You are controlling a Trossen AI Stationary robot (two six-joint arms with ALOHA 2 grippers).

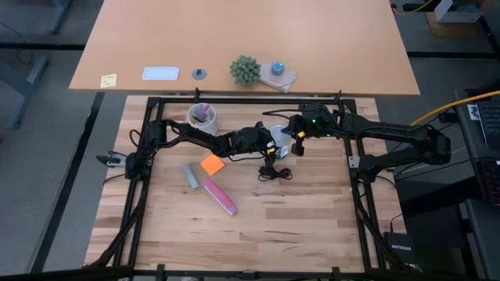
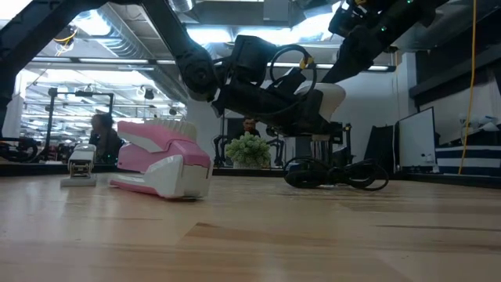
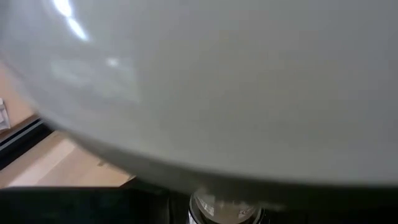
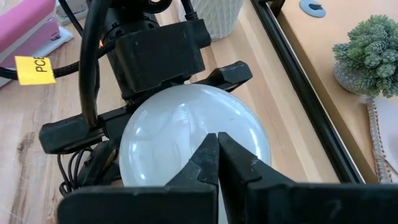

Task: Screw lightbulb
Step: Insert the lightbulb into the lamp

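Lightbulb (image 4: 186,134) sat clamped in left gripper (image 4: 149,106), presumably steadied for screwing, while right gripper (image 4: 217,146), fingers closed together, touched its dome.

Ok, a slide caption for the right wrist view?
Left pincer grips the white lightbulb while the right pincer, fingers together, rests against it.

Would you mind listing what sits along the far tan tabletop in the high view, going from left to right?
Yellow sticky note → white rectangular card → small grey round disc → green spiky plant → blue-topped object on a pale notebook.
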